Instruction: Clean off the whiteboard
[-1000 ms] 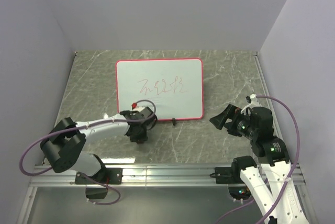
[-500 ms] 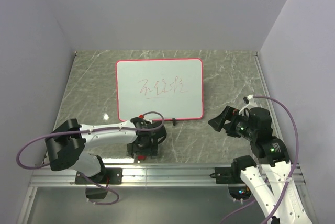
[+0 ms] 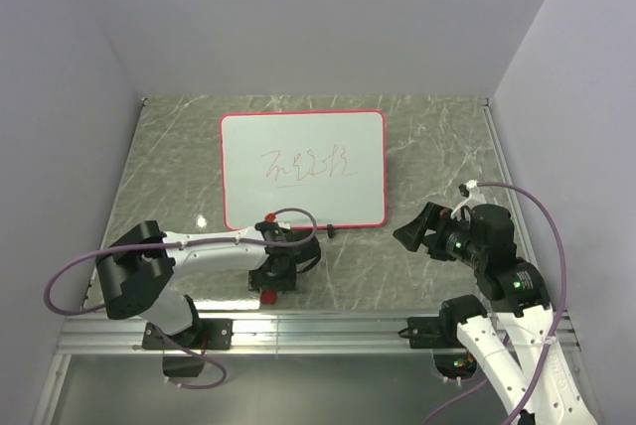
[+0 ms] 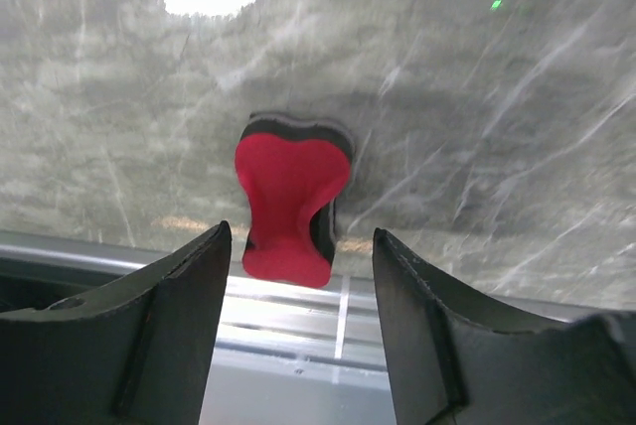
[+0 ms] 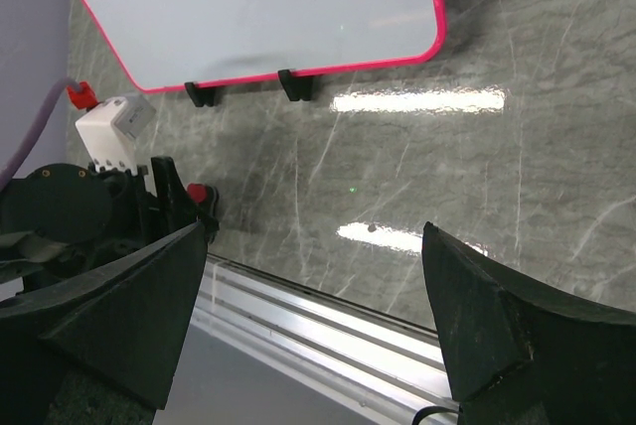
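Note:
The whiteboard (image 3: 303, 147) stands propped up at the back middle of the table, red-framed, with red-green scribbles (image 3: 308, 164) and black clips (image 3: 328, 229) on its near edge. It also shows in the right wrist view (image 5: 278, 8). A red-topped eraser (image 4: 290, 202) with a dark underside lies on the table by the near edge. It also shows in the top view (image 3: 266, 297). My left gripper (image 3: 269, 283) is open just above it, jaws wide in the left wrist view (image 4: 303, 236), touching nothing. My right gripper (image 3: 412, 230) is open and empty, right of the board (image 5: 316, 231).
An aluminium rail (image 3: 328, 331) runs along the table's near edge, right in front of the eraser (image 4: 338, 316). Grey walls stand left, right and behind. The left arm (image 5: 60, 207) and its purple cable lie across the near left of the table.
My left gripper has swung from the whiteboard's near edge toward the table's near edge. The red eraser now shows on the table below its open jaws. The right arm barely moved.

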Robot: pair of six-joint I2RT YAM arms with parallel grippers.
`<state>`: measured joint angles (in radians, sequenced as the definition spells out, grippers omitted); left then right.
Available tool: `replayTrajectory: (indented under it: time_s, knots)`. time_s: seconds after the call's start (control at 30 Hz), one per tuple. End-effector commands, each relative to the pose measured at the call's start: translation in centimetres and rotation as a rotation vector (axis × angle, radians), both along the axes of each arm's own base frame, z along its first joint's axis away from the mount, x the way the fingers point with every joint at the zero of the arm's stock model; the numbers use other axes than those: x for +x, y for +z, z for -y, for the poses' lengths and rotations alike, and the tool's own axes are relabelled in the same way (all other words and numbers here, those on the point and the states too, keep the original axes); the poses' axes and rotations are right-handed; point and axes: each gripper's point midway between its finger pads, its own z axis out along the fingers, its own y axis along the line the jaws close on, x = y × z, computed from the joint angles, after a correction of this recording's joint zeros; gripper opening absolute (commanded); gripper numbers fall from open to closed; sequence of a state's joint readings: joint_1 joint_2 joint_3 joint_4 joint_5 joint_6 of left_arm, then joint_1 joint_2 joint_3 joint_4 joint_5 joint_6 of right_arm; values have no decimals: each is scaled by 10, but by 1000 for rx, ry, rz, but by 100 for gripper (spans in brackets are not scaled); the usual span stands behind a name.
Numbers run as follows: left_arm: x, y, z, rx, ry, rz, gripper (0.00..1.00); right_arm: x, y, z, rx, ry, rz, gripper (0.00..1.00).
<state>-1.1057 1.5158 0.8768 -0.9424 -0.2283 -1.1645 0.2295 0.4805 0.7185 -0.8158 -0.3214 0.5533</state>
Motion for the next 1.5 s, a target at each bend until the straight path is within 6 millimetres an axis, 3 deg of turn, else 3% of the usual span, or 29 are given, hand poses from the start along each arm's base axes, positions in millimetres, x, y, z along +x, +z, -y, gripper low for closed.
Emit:
replayTrajectory:
  time_s: [0.0,0.2,0.27,0.3,0.33,0.37,0.47,0.6,0.63,0.67,0.73,0.77,0.83,0.87,0.93,0.97,1.03,1.1,1.13,1.23,1.27,1.47]
  knots:
    - [13,0,4,-31,13,69,63,4,9,-1,-8,10,50,95]
    - [12,-15,-1,-65,24,57,48,6,7,-1,-10,8,42,95]
    - [13,-17,-1,-69,25,61,38,5,6,-1,-11,10,37,95]
    - [13,-18,-3,-63,27,65,30,5,5,-1,-13,12,31,95]
    - [14,-18,-4,-59,30,71,10,6,5,-1,-12,10,31,95]
    - [14,-17,-6,-50,33,75,0,5,4,-2,-12,13,28,95]
    - [24,-5,-2,-46,22,113,0,6,4,-1,-13,10,25,95]
    - [57,39,27,-70,-32,222,0,14,12,-2,-21,10,38,94]
    - [65,50,34,-74,-46,248,0,18,25,-2,-19,9,69,94]
    - [78,74,51,-108,-58,291,0,25,34,-4,-14,10,100,93]
    - [101,90,63,-57,-118,355,0,36,55,-8,4,16,163,94]
    - [117,116,82,-96,-124,410,0,48,73,-12,19,26,217,94]
    - [141,119,94,-53,-171,438,0,57,88,-21,28,74,255,94]
    - [156,139,110,-100,-167,476,0,70,99,-24,20,81,274,94]
    - [179,136,121,-94,-178,468,0,87,113,-22,-15,77,312,93]
    - [192,155,134,-139,-170,503,0,100,109,-24,-31,80,300,93]
    - [208,152,143,-131,-179,504,0,118,116,-22,-70,76,320,92]
    - [222,169,153,-159,-185,538,0,140,104,-26,-83,79,276,90]
    - [228,171,158,-163,-187,545,0,155,96,-26,-83,72,245,90]
    - [235,175,164,-173,-208,562,0,184,96,-32,19,79,227,85]
    - [236,179,167,-190,-209,571,0,206,92,-25,51,63,235,84]
    - [238,187,169,-228,-247,585,0,265,89,-11,100,42,256,83]
